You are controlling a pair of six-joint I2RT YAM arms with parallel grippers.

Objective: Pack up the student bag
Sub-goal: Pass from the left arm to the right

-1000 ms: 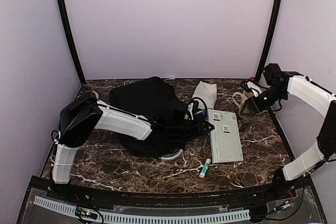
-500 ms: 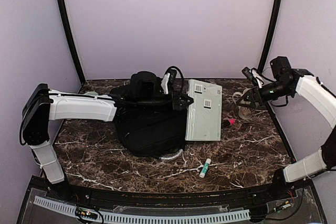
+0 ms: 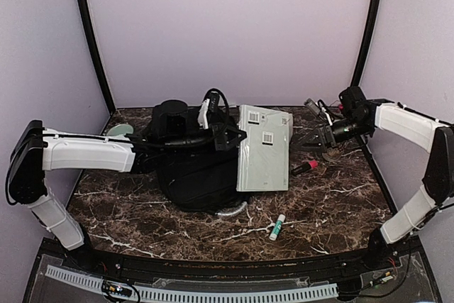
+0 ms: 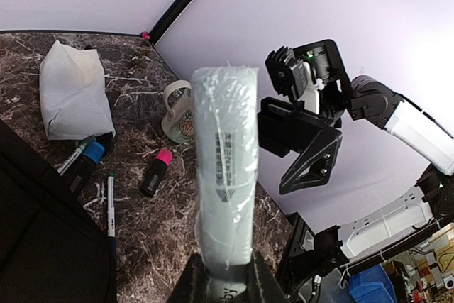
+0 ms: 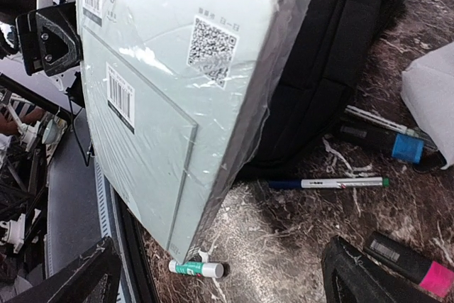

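The black student bag (image 3: 195, 175) lies at the middle left, with its pale grey loop handle (image 3: 231, 211) at its near edge. My left gripper (image 3: 228, 137) is shut on the edge of a grey-green plastic-wrapped book (image 3: 264, 148) and holds it up, tilted, beside the bag's right side. In the left wrist view the book (image 4: 227, 168) stands edge-on between my jaws (image 4: 225, 274). My right gripper (image 3: 311, 141) is open and empty just right of the book. In the right wrist view the book (image 5: 163, 90) fills the left side, in front of the bag (image 5: 333, 54).
A pink-capped highlighter (image 3: 303, 167) and a glue stick (image 3: 277, 226) lie on the marble table. A white pouch (image 4: 71, 90), a mug (image 4: 177, 108), a blue-capped marker (image 4: 89, 157) and a pen (image 4: 110, 204) lie at the back right.
My left gripper has lifted the book off the table and carried it left, toward the bag. My right gripper has moved left and down toward the book.
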